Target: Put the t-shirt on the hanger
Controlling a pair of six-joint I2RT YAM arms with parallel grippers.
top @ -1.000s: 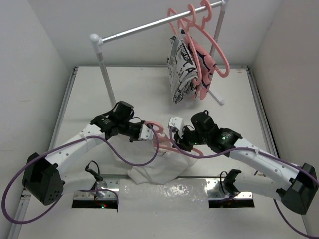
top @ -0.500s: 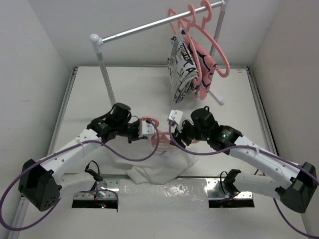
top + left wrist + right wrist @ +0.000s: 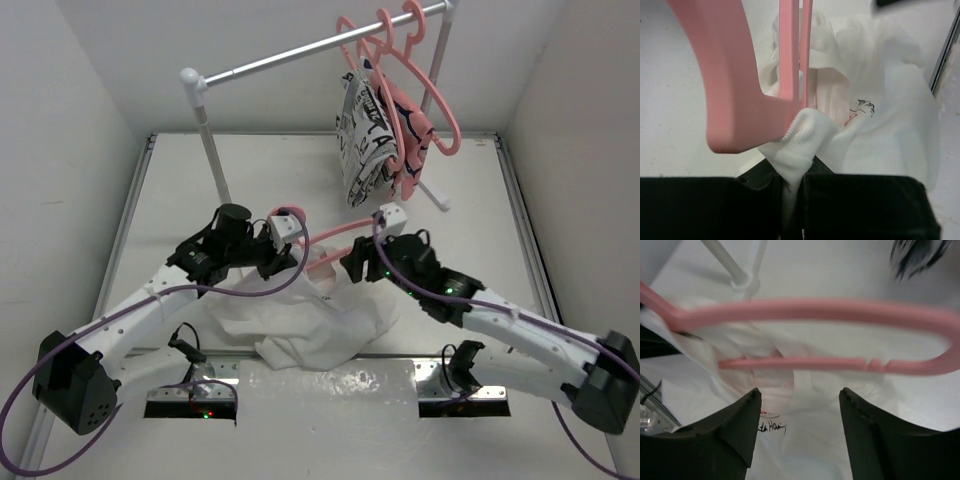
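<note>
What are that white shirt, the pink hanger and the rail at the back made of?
The t-shirt looks like soft matte cloth: it crumples into folds and shows a ribbed knit edge. The hanger seems smooth moulded plastic, rigid, evenly pink. The rail looks like pale metal tube with a dull sheen, though that is less sure.

The left arm (image 3: 135, 305) and right arm (image 3: 530, 325) share white link shells joined by black motor housings, each bending at a chunky black elbow by the near corners. A purple cable (image 3: 240, 294) loops loosely along each arm, a small white box (image 3: 285, 225) sits at each wrist, and the fingers (image 3: 735, 432) are matte black wedges.
</note>
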